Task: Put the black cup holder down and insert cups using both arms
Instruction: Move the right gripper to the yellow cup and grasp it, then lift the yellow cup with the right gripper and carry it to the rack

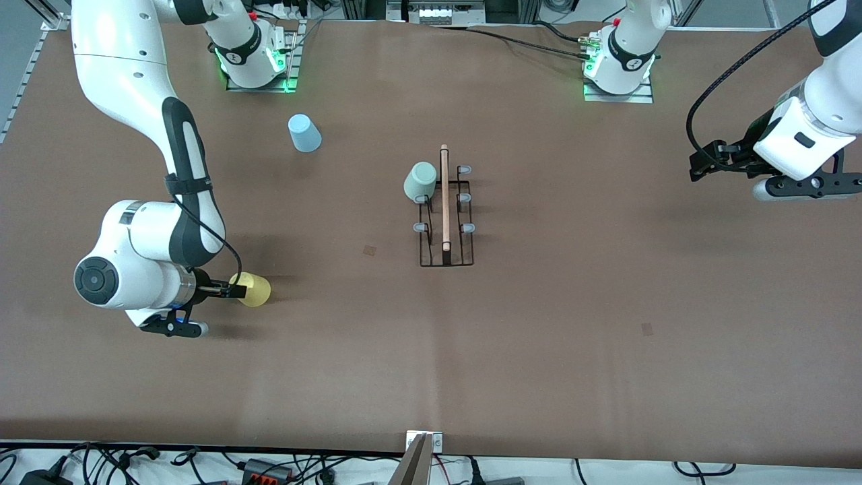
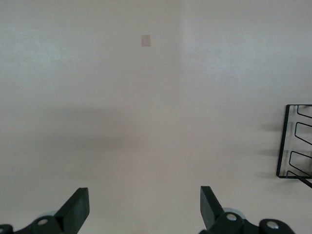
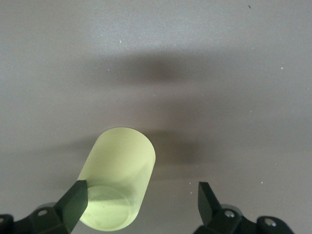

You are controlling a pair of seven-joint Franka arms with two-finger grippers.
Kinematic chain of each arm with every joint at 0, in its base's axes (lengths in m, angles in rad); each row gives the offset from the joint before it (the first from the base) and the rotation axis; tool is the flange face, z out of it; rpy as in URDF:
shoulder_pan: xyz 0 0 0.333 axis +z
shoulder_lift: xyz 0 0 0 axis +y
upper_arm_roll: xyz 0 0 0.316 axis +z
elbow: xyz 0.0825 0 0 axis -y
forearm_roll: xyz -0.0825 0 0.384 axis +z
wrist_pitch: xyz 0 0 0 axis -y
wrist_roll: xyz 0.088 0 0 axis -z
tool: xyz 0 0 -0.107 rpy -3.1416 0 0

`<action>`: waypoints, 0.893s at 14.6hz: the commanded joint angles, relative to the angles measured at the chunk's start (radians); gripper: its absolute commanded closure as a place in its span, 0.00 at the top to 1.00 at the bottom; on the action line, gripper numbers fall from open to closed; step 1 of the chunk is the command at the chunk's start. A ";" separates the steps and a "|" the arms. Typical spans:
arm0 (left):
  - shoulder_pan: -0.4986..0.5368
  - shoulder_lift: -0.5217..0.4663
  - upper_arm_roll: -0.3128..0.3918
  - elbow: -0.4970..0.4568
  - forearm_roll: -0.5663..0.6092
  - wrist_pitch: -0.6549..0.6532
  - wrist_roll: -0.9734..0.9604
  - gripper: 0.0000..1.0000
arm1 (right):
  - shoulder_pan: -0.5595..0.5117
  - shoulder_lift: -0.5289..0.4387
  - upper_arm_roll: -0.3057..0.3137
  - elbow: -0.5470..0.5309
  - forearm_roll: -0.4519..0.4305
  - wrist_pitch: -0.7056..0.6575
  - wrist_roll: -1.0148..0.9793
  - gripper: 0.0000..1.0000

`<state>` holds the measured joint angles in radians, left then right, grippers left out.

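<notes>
We find the yellow cup (image 1: 254,289) at eight o'clock from the black cup holder (image 1: 446,209), toward the right arm's end; it looks light, thin-walled and slippery. Our right gripper (image 3: 141,200) is spread with one finger at its wall, so we judge a gentle pinch across the wall best. Our left gripper (image 2: 145,210) waits spread over bare table.

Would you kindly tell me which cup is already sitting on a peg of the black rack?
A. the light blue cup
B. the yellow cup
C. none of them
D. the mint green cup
D: the mint green cup sits on a peg of the rack, while the light blue cup stands on the table and the yellow cup lies at the right end effector.
</notes>
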<state>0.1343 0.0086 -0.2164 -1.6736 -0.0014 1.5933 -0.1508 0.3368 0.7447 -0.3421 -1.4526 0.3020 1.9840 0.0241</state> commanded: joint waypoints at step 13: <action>0.013 0.002 -0.015 0.015 0.018 -0.006 0.010 1.00 | 0.037 -0.005 0.012 -0.015 -0.004 0.010 -0.049 1.00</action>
<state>0.1343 0.0086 -0.2167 -1.6736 -0.0014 1.5933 -0.1508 0.3704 0.7427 -0.3295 -1.4556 0.3259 1.9863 -0.0036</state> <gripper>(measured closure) 0.000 0.000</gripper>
